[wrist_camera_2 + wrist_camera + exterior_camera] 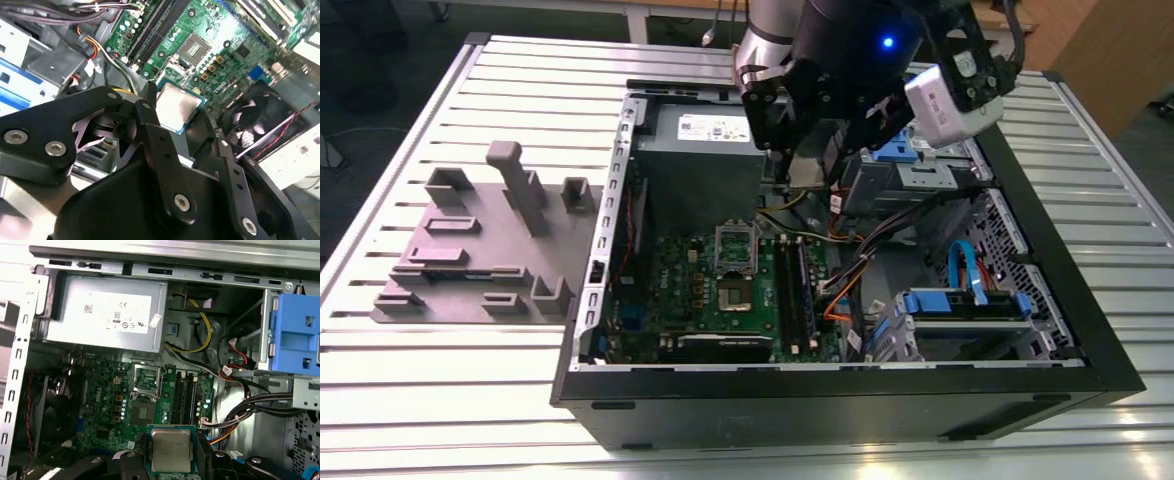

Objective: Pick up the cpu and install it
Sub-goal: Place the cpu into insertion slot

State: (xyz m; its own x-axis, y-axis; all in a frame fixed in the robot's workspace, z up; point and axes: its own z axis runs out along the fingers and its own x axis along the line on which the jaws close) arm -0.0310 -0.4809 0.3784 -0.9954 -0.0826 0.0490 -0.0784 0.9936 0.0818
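The chip (171,449) is pinched by its edges in the claw (172,460) and is held aloft inside the open computer case (854,400), above the motherboard (107,405) and apart from the socket (141,412). With only thin edges gripped, it could be dropped onto the board. If it is lowered tilted or turned wrongly, the socket's pins could be bent.

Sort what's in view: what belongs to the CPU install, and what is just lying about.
In the job: cpu, held in the gripper; open socket on the motherboard.
Just about: power supply box; blue drive bracket; fan; grey fixture tray on the table.
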